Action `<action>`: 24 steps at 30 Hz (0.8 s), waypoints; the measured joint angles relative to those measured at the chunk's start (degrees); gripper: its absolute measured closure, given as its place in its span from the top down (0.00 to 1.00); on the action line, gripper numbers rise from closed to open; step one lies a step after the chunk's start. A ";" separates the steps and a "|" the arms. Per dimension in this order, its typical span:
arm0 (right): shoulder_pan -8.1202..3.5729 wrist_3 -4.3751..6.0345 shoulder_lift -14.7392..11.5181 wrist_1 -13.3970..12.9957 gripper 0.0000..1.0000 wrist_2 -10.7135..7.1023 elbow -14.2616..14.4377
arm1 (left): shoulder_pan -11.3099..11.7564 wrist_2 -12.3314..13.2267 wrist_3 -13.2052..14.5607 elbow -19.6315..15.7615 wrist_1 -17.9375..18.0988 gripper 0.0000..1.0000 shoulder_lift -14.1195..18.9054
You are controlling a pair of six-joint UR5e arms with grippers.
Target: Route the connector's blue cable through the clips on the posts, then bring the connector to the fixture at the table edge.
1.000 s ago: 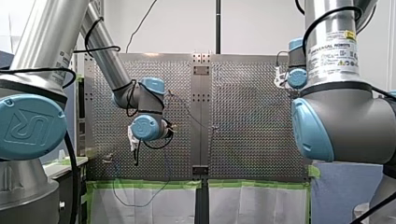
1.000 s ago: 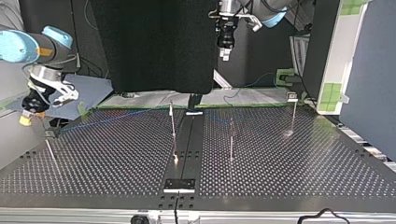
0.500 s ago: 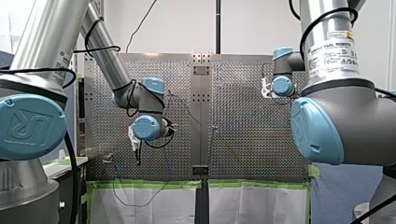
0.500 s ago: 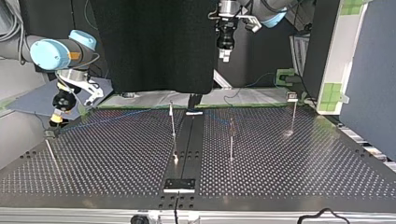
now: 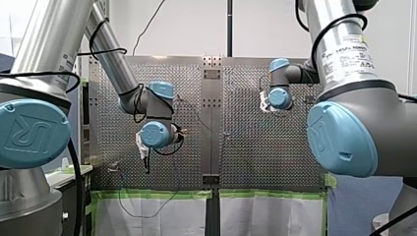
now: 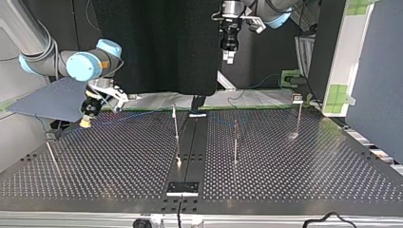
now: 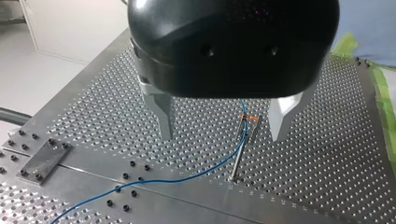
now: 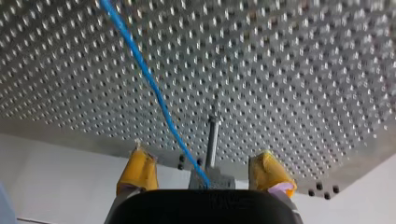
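Top view: my right gripper (image 6: 88, 116) at upper left, pads (image 8: 137, 170) apart, with the cable (image 8: 154, 88) and a post (image 8: 212, 140) ahead between them. Descend centred on the cable, clear of the post, then close gently. My left gripper (image 6: 229, 57), upper centre, gapes too.

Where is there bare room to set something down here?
Top view: the perforated table is bare either side of the centre rail, between the posts and its near edge. Crowded at far left, where the blue cable runs by my right end effector.
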 joint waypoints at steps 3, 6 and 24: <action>1.50 0.45 1.29 0.30 0.99 1.20 -1.26 | 0.11 0.00 -0.07 0.01 0.00 1.00 -0.02; 2.91 1.15 1.84 0.59 0.99 1.47 -1.80 | 0.22 0.00 -0.09 0.02 0.00 1.00 -0.03; 11.99 5.63 2.06 5.99 0.99 1.59 -1.53 | 0.70 0.11 -0.11 -0.03 -0.12 1.00 -0.02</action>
